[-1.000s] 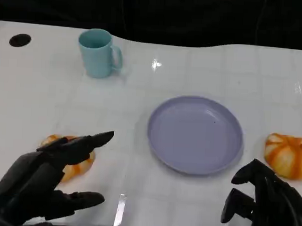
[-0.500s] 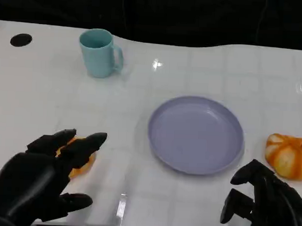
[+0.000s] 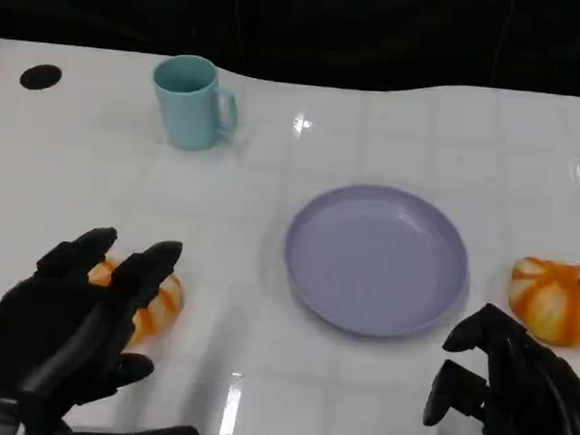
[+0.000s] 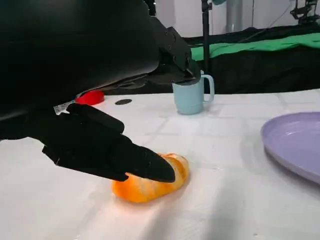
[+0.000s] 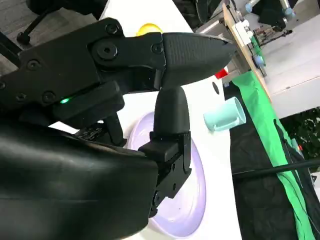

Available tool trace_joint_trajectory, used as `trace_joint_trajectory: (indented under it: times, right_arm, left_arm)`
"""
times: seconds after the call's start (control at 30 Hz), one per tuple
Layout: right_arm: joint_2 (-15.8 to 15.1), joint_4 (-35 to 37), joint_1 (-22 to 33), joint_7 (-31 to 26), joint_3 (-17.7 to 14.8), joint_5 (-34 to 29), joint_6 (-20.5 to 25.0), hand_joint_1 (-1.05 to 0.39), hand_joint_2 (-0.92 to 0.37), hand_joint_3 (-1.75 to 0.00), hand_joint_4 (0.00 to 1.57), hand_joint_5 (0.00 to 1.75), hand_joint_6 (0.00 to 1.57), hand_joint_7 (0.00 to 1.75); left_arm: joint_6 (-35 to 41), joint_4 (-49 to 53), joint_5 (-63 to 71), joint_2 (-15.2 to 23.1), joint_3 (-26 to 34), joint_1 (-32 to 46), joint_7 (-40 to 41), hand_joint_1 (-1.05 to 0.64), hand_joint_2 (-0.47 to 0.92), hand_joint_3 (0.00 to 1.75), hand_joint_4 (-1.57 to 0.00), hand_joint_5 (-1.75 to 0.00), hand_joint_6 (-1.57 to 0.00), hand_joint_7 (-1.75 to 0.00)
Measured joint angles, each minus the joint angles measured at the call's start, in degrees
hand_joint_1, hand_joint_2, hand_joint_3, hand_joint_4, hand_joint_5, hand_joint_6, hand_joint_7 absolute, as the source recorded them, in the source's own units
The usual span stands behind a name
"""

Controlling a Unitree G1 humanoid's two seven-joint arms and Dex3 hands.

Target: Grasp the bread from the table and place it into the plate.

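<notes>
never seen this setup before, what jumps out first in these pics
The left hand spread over an orange bread at the table's near left, fingers above it in the left wrist view. Mid-table lies a bare purple plate, with a second bread to its right and a teal mug at the back.

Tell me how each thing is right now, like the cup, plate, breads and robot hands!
Cup: upright on the table, looks empty.
Plate: flat, empty.
Left bread: on the table, under the left robot hand.
Right bread: on the table, untouched.
Left robot hand: fingers spread over the left bread.
Right robot hand: curled, holding nothing.
</notes>
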Motion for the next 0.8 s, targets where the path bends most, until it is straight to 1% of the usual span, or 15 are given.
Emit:
trace_joint_trajectory:
  times: [0.13,0.47,0.8]
  right_arm:
    - [0.02,-0.01,0.0,-0.12,0.0,0.0,0.0,-0.55,-0.92,-0.44,0.71,1.75,0.44,1.72]
    - [0.05,-0.3,0.2,-0.69,-0.03,0.03,0.05,-0.54,-0.92,-0.42,0.72,1.75,0.45,1.71]
    - [-0.06,-0.65,0.45,-0.72,0.21,0.07,0.24,-0.53,-0.92,-0.45,0.71,1.75,0.43,1.71]
  left_arm:
    - [2.76,0.26,2.58,0.03,-1.18,-1.67,-1.1,-0.42,0.84,0.0,-0.12,-0.04,-0.22,0.0]
    - [6.99,1.8,4.84,0.55,-3.56,-5.06,-6.3,-0.44,0.86,0.01,-0.1,-0.02,-0.19,0.0]
    - [9.03,10.35,4.7,2.38,-6.3,-10.2,-9.25,-0.41,0.87,0.0,-0.09,-0.01,-0.18,0.0]
